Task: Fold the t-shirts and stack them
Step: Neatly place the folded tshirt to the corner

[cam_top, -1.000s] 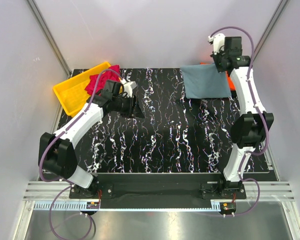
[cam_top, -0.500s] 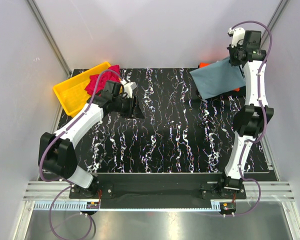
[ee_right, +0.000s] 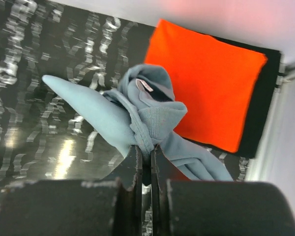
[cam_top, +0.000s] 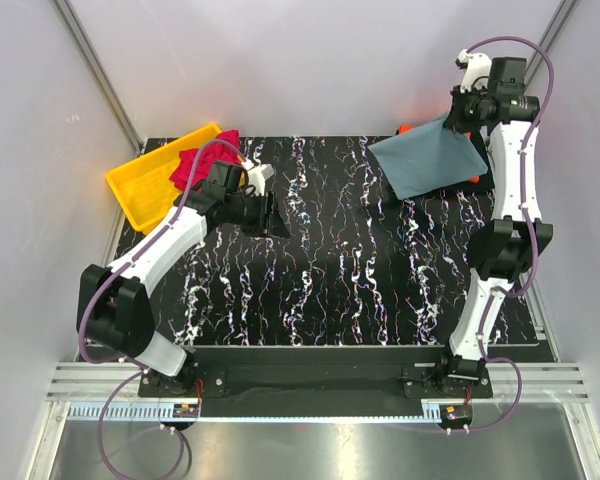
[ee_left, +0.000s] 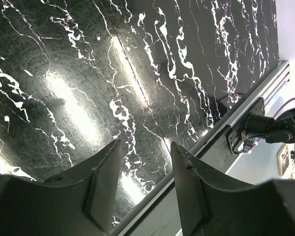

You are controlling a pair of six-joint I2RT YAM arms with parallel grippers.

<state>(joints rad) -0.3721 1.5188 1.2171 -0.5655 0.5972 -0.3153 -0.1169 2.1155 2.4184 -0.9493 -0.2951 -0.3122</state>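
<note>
At the far left the yellow bin (cam_top: pixel 145 185) sits at the corner of the surface (cam_top: pixel 340 290), with the crimson-magenta t-shirt (cam_top: pixel 202 162) bunched over its right rim. Just beside it the left hand (cam_top: pixel 272 215) hovers over bare surface, its jaws roughly half open with nothing between them.

Towards the far right corner, the right hand (cam_top: pixel 458 112) is pinched tight on a gathered edge of the grey-blue t-shirt (cam_top: pixel 428 162). It holds the cloth in the air, and the folded panel slants from the grip down and to the left. In the right wrist view the orange t-shirt (ee_right: pixel 206 83) lies flat and folded below the hanging cloth, offset to one side of the grip.

The stacking probably turns on that offset: the grey-blue panel must be carried across and lowered square over the orange one. The right arm is nearer by far.
</note>
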